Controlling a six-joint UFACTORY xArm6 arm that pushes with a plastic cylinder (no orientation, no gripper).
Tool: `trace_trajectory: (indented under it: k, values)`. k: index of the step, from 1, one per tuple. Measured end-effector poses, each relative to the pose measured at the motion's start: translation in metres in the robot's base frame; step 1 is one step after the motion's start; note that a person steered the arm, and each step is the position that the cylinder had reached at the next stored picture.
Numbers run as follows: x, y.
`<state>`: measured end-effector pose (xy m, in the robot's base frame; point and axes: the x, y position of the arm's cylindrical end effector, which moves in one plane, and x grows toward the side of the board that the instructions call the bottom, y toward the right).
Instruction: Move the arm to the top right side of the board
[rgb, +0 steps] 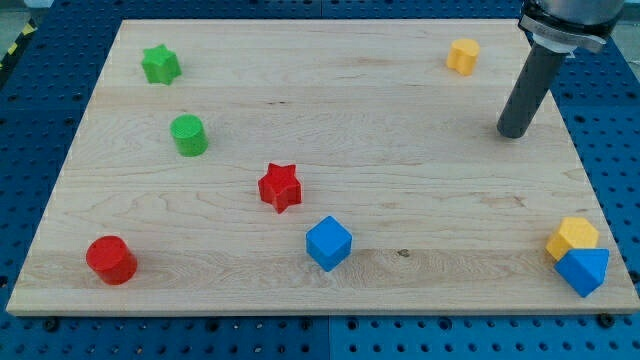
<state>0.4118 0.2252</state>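
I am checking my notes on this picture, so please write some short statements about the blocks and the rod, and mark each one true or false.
1. My tip rests in the board's upper right part. True.
2. My tip touches the yellow hexagonal block. False: it stands apart, to that block's lower right.
3. The green star lies above the green cylinder in the view. True.
4. The red star sits in the bottom left corner. False: the red cylinder is there.
5. The blue cube touches the red star. False: they are apart.
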Motion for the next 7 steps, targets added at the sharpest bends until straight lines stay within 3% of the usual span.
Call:
trace_trajectory:
  k: [5, 7]
  values:
    - [-0.013, 0.034]
    - [-0.065, 0.039]
